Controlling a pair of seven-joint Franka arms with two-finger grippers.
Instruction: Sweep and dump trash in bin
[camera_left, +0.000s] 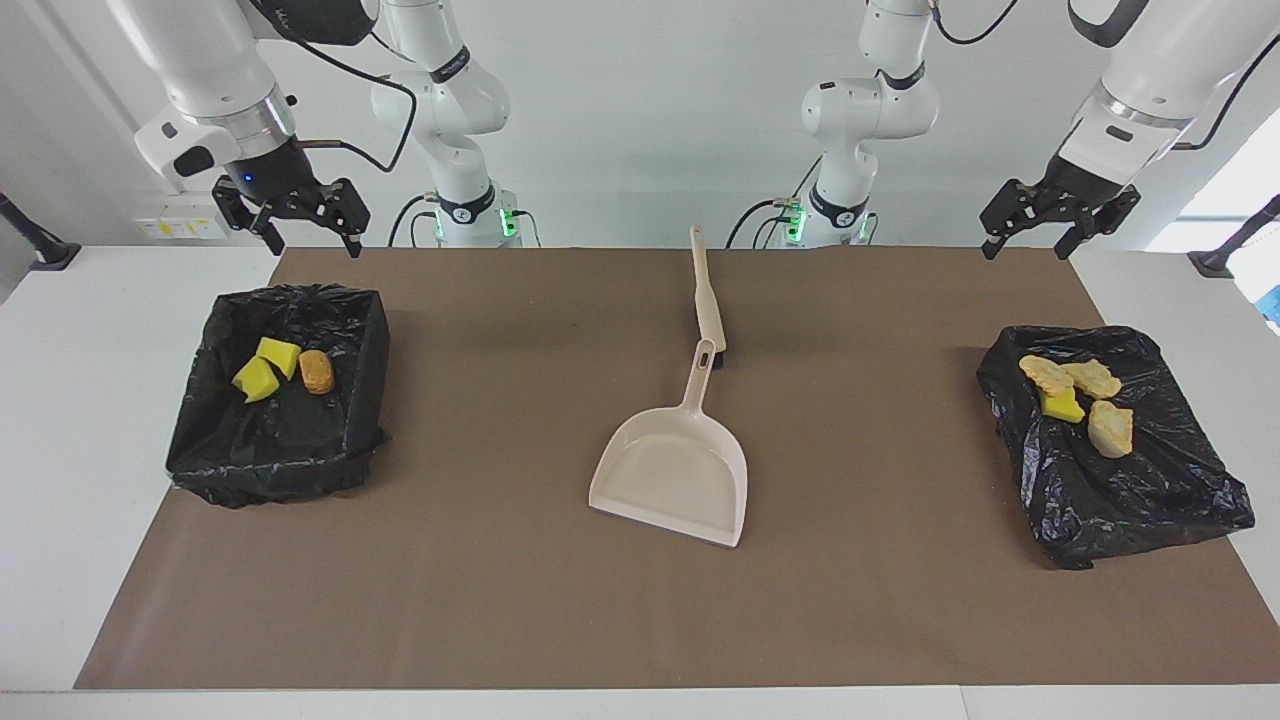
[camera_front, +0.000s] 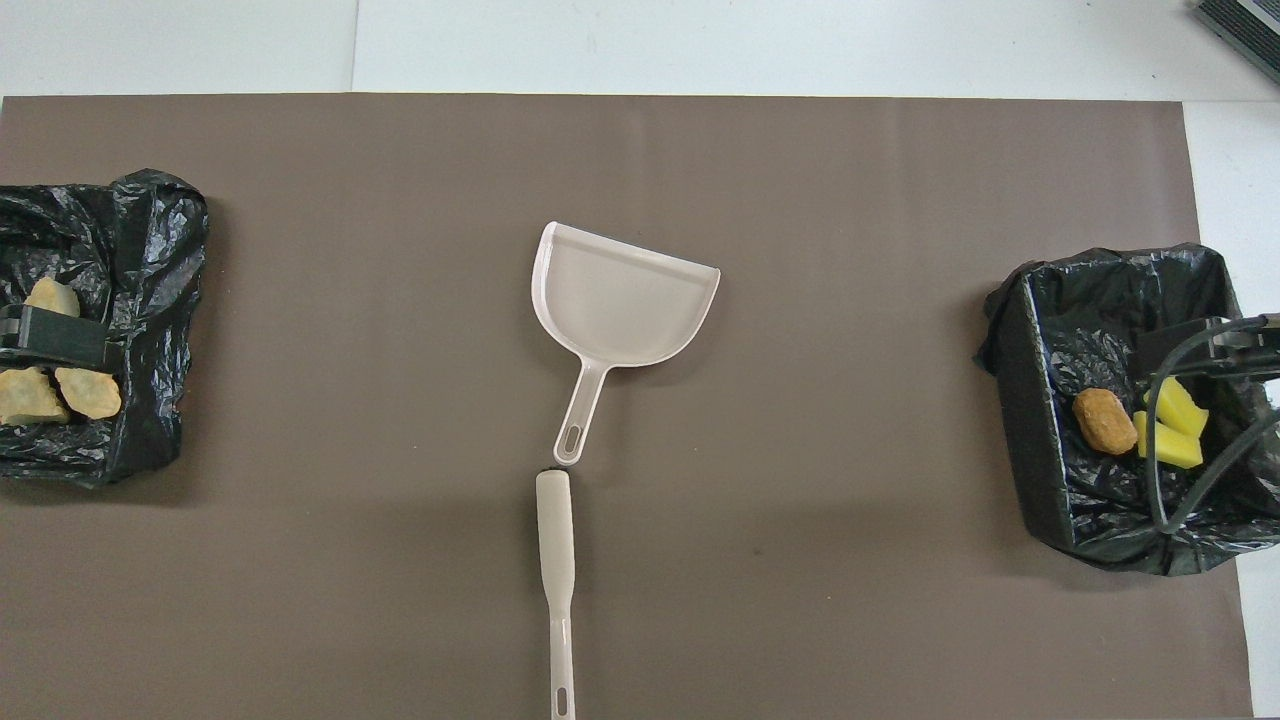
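The trash lies in two black-bagged bins. The bin (camera_left: 372, 330) toward the right arm's end holds two yellow wedges (camera_left: 265, 368) and an orange-brown nugget (camera_left: 317, 371). On the crumpled bag of the bin (camera_left: 1130, 500) toward the left arm's end rest three tan lumps (camera_left: 1110, 428) and a yellow wedge (camera_left: 1060, 405). My right gripper (camera_left: 312, 240) hangs open and empty, high over its bin. My left gripper (camera_left: 1025, 248) is also open and empty, raised over the other bin. In the overhead view the left gripper (camera_front: 50, 338) hides part of that trash.
A beige dustpan (camera_left: 675, 470) lies mid-table on the brown mat (camera_left: 500, 600), handle toward the robots. A beige brush (camera_left: 708, 290) lies just nearer to the robots, its end almost touching the pan's handle.
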